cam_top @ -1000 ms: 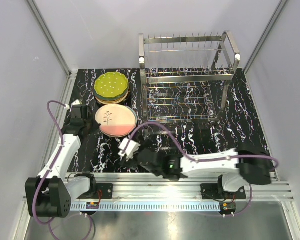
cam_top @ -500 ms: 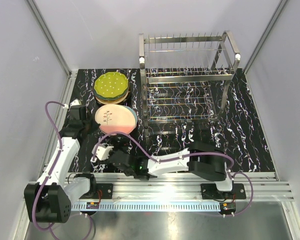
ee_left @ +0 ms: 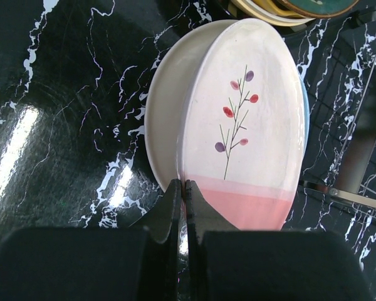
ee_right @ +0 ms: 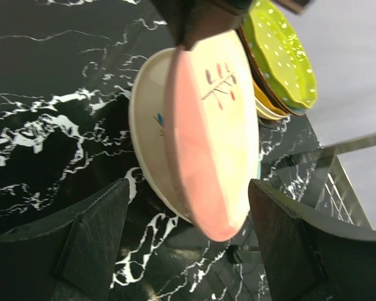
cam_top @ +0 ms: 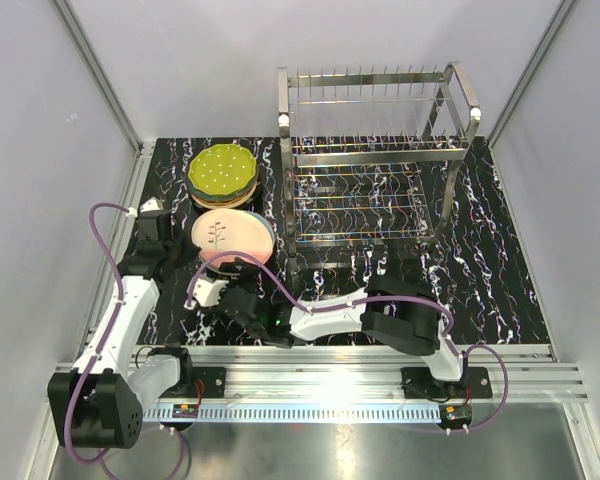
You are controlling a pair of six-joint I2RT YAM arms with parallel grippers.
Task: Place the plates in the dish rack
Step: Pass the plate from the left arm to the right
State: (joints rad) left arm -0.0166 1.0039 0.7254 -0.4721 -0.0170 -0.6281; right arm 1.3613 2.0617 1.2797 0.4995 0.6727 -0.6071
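Note:
The pink/cream plate (cam_top: 231,238) with a twig print stands tilted on edge to the left of the dish rack (cam_top: 380,150). My left gripper (ee_left: 183,188) is shut on its near rim; it also shows in the top view (cam_top: 183,257). In the left wrist view the plate (ee_left: 244,125) leans over a cream plate (ee_right: 149,119) beneath it. My right gripper (ee_right: 189,188) is open, its fingers either side of the pink plate's (ee_right: 219,132) lower edge, not touching. In the top view it (cam_top: 208,291) sits just below the plate. A dotted green plate (cam_top: 222,170) tops a stack.
The shiny wire rack stands at the back right, its near post (cam_top: 290,262) close to the tilted plate. The plate stack (ee_right: 279,56) lies just behind the tilted plate. A pale blue rim (ee_left: 306,113) peeks from under it. The left wall rail (cam_top: 130,215) is close.
My right arm has swung left across the table, bringing its open gripper up to the pink/cream plate. The left gripper has tipped that plate up on edge and shifted it slightly back.

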